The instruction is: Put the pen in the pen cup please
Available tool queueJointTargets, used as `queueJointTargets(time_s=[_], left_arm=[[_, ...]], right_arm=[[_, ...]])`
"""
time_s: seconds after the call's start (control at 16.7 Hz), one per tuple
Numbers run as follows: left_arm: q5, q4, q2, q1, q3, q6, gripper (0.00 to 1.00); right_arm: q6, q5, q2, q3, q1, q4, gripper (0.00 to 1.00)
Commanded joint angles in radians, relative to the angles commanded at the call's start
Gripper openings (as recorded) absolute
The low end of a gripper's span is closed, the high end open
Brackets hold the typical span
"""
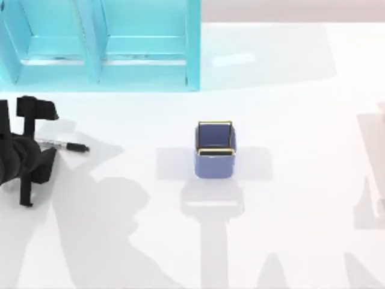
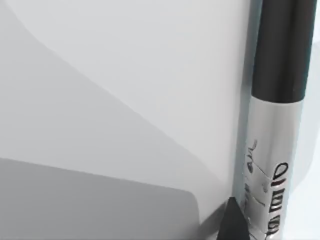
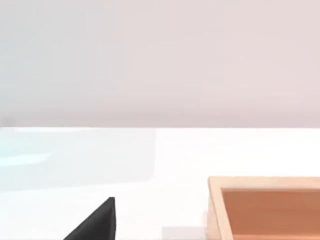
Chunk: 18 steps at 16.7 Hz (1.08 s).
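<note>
A white table [image 1: 289, 90] carries a turquoise shelf unit [image 1: 99, 42] along its far left and the pen cup [image 1: 215, 150] near the middle, upright with its mouth open. The pen [image 1: 63, 145] lies flat at the left edge, cap end pointing toward the cup. The left gripper [image 1: 30, 147] is down over the pen's barrel, one fingertip just beside it in the left wrist view; whether the fingers have closed on the pen I cannot tell. I judge this the grasping step: the next move calls for a firm hold, a lift, then a carry rightward. The stretch of table between pen and cup is bare. A wooden tray [image 3: 265, 207] sits near the right arm, parked off the right edge.
</note>
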Motion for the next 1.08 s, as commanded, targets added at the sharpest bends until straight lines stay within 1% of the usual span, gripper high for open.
queueJointTargets(time_s=[0.72,0.78,1.08], left_arm=[[0.000,0.000,0.000,0.000,0.000,0.000,0.02],[0.000,0.000,0.000,0.000,0.000,0.000,0.00],[0.000,0.000,0.000,0.000,0.000,0.000,0.00]], right_arm=[[0.000,0.000,0.000,0.000,0.000,0.000,1.00],[0.000,0.000,0.000,0.000,0.000,0.000,1.00],[0.000,0.000,0.000,0.000,0.000,0.000,1.00]])
